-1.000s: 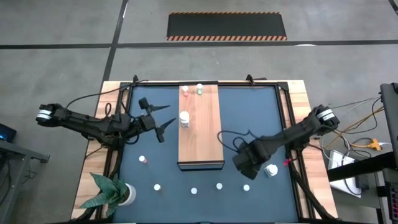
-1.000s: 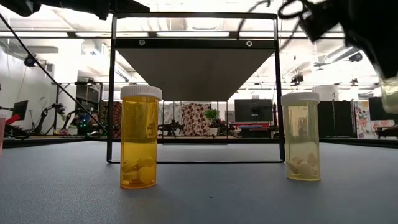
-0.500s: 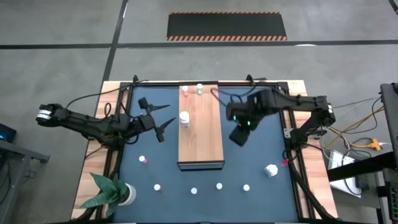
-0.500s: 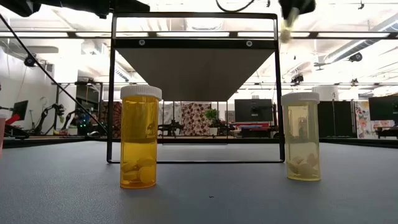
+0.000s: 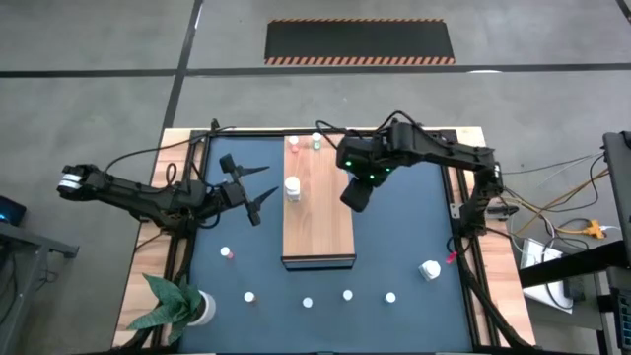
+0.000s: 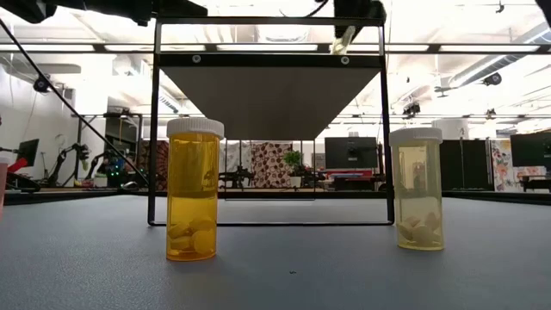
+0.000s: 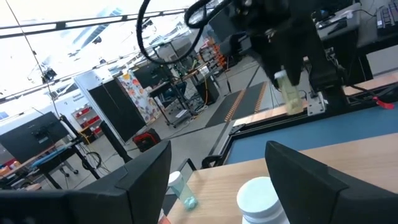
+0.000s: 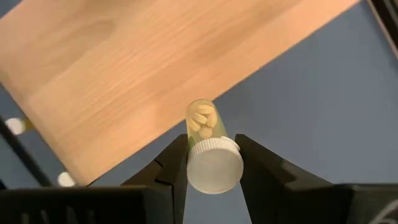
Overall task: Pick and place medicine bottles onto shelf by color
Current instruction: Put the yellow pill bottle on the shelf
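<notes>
Three bottles sit on the shelf (image 5: 317,202) upper part, six or so wait low in frame on the tabletop (image 5: 409,212); your right gripper (image 5: 355,193), jaws clamped on a pale bottle (image 8: 205,134), hangs at the shelf's right edge. Left gripper (image 5: 258,195) idles centre-left, jaws spread; shelf lower half is free

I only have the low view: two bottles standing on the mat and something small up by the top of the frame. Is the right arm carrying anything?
Observer: Yes, the right gripper is shut on a pale yellow bottle with a white cap.
Operator: Where is it over the table?
Observer: At the shelf's right edge, near the far end.
Operator: What's already on the shelf?
Observer: Two small bottles at the far end and a white-capped bottle farther in.
Operator: And the left arm?
Observer: The left gripper is open, left of the shelf.
</notes>
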{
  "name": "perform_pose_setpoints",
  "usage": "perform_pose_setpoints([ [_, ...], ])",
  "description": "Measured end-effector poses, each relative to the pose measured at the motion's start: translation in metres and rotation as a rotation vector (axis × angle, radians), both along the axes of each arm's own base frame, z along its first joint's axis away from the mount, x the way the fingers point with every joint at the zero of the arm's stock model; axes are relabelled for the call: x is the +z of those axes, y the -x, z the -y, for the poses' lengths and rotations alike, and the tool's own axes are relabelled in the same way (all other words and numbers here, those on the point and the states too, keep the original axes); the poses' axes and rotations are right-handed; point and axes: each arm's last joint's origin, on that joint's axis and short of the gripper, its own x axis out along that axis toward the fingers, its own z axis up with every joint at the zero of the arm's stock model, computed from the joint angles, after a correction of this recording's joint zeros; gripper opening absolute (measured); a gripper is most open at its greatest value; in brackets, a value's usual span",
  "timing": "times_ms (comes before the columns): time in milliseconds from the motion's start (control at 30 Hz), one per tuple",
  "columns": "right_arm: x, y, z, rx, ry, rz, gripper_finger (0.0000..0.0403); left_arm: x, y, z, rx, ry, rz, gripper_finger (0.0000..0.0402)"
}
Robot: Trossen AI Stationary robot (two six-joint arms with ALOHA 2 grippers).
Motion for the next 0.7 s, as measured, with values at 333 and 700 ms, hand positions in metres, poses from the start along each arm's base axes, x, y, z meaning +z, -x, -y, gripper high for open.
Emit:
perform_pose_setpoints([
  [333,-0.017,-0.022,0.02,0.058,0.025,-0.041,0.0107,0.0,0.0,0.0,0.0,0.0,-0.001,0.0244],
  [700,-0.018,-0.022,0.032,0.047,0.059,-0.042,0.0107,0.0,0.0,0.0,0.0,0.0,-0.001,0.0244],
])
